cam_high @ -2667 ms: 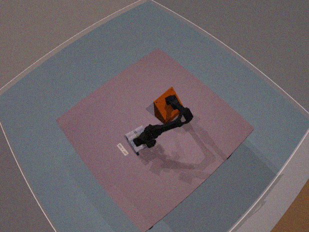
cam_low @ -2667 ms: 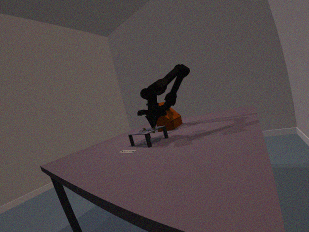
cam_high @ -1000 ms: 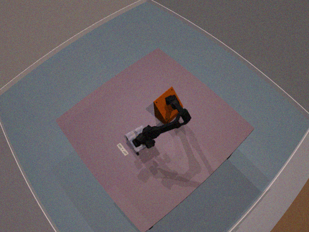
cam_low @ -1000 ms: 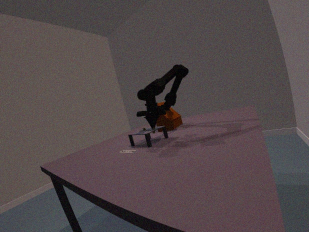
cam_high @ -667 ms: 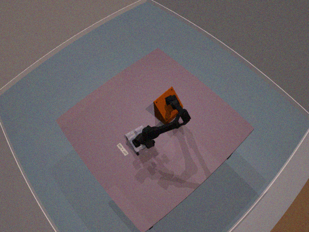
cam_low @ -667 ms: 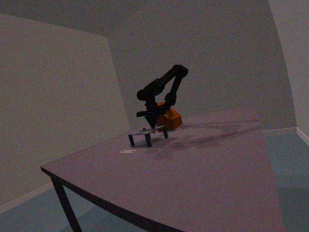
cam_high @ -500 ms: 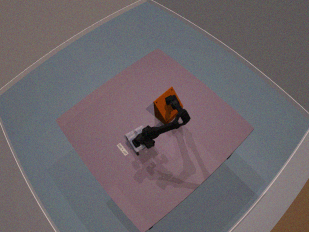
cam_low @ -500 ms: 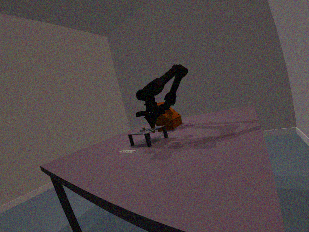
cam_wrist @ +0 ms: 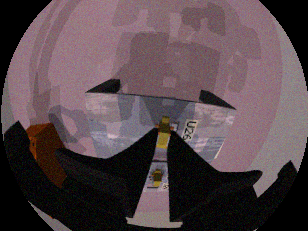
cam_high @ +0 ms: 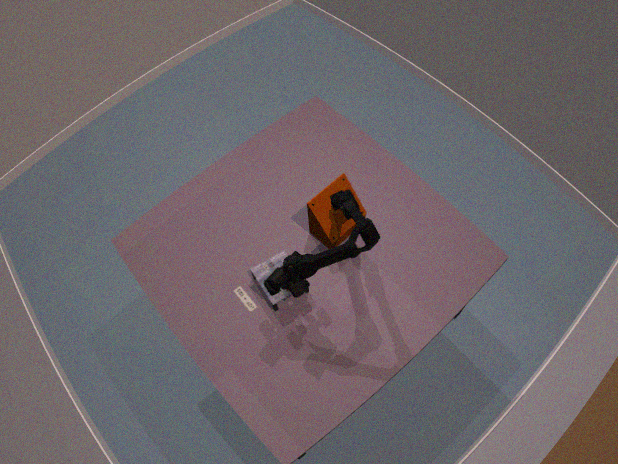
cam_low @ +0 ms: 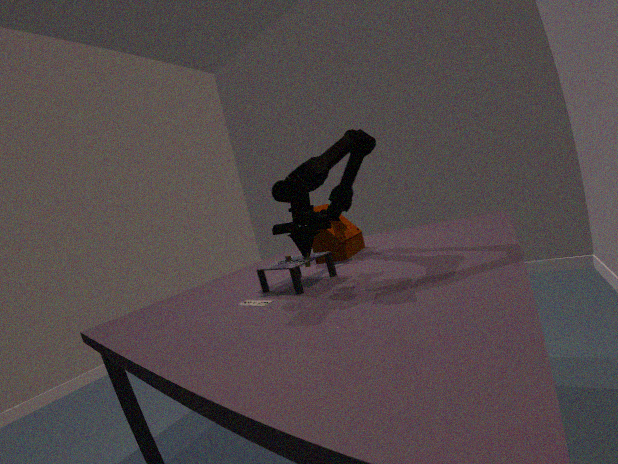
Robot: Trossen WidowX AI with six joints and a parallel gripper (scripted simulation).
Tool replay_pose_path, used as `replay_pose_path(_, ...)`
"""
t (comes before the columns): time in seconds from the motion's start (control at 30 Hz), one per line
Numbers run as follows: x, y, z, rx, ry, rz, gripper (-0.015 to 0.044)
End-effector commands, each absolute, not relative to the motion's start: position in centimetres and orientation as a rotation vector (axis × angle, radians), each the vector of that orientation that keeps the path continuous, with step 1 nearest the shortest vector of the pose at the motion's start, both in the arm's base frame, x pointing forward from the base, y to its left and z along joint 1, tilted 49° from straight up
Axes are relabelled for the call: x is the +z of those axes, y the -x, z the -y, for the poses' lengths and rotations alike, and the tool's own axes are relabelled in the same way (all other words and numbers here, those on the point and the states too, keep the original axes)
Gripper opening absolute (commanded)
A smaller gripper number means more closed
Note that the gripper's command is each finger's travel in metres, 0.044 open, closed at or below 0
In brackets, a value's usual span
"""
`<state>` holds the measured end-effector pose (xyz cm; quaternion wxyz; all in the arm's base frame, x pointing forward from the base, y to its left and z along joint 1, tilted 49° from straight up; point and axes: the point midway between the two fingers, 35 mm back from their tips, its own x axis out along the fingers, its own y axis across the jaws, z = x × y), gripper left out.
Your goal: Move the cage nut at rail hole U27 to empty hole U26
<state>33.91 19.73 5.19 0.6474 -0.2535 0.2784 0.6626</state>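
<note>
Dim, grainy pics w/ soft shadows

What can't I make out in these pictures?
- Spring wings of the gripped nut: under the metal plate, hidden in every view.
- Gripped nut from above: the arm covers it.
- Paper slip's words: too small, blurred.
- Far table corner, exterior view: behind the orange block?  Cannot tell.
</note>
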Motion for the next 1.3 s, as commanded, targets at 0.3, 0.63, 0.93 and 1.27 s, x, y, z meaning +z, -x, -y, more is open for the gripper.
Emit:
replay_pose_path(0.3, 5.22, -34.04, -19.79, 1.527, 0.572, -0.635, 0.0024)
replay_pose_path(0.63, 5.19, -34.11, -19.80, 1.543, 0.569, -0.641, 0.0024)
replay_pose_path(0.93, 5.18, -34.17, -19.82, 1.558, 0.566, -0.646, 0.0024)
replay_pose_path(1.27, 5.15, -34.23, -19.82, 1.571, 0.563, -0.651, 0.0024)
